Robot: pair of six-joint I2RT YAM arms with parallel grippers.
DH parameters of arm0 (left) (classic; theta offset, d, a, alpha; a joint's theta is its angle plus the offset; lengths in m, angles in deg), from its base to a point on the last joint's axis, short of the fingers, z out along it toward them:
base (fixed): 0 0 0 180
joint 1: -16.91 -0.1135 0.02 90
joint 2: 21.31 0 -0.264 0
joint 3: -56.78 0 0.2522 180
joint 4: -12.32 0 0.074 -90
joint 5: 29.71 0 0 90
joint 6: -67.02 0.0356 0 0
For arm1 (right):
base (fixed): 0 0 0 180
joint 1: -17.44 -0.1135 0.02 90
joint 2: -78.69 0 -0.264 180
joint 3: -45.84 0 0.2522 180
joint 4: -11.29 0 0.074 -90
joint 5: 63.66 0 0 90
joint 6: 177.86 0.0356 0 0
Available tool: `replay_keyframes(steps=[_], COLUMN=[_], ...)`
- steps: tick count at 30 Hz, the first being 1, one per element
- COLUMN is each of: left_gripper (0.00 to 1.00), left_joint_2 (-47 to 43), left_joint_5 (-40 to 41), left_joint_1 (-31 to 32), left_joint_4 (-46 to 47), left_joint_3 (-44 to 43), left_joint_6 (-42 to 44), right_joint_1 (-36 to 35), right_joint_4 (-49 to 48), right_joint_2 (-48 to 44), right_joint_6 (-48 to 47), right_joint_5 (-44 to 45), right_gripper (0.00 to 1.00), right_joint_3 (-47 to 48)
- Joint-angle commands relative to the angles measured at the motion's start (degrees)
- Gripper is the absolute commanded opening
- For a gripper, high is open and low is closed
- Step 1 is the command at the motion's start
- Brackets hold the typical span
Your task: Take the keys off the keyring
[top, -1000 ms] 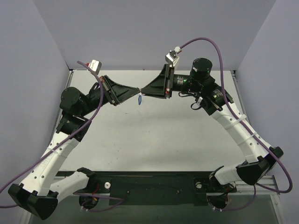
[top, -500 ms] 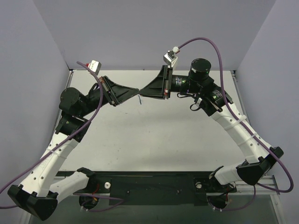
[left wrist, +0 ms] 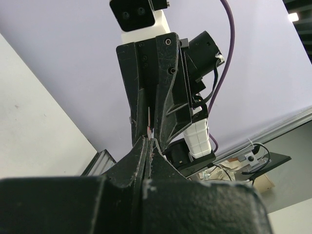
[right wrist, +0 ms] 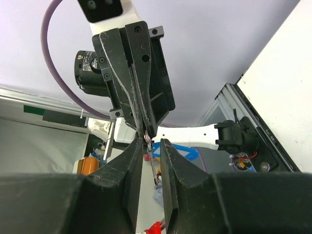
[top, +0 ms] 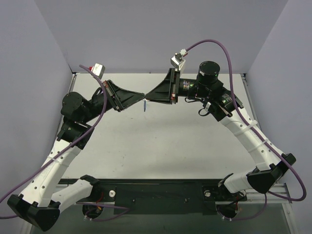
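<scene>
Both arms are raised over the table (top: 161,146), tips meeting nose to nose mid-air, far centre. Left gripper (top: 143,96): fingers pressed flat together, no gap in the left wrist view. Right gripper (top: 147,95): slightly open with a thin silver sliver loose between the fingers, the key (left wrist: 148,119) seen edge-on, its end touching the left tips. The keyring (top: 144,106) shows only as its blue tag, dangling just under the point where the tips meet, clear of the table. The metal ring is too small to resolve, so I can't tell whether the left tips have it.
</scene>
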Motion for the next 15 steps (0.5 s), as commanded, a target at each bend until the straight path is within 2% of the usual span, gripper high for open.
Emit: replay_keyframes(steps=[1, 10, 15], left_gripper=[0.0, 0.0, 0.0], left_joint_2=[-1.29, -1.47, -1.47], left_joint_5=[0.63, 1.07, 1.42], left_joint_1=[-0.27, -0.27, -0.27], left_joint_4=[0.72, 0.64, 0.63], left_joint_3=[-1.96, -1.96, -2.04], left_joint_6=[0.91, 0.91, 0.91], right_joint_1=[-0.05, -0.31, -0.75], right_joint_4=[-2.14, -2.14, -1.18], right_joint_2=[-1.21, -1.48, -1.48], right_joint_6=[-0.33, -0.5, -1.2], right_joint_5=[0.09, 0.62, 0.88], right_gripper=[0.17, 0.09, 0.0], right_joint_3=[2.3, 1.77, 1.77])
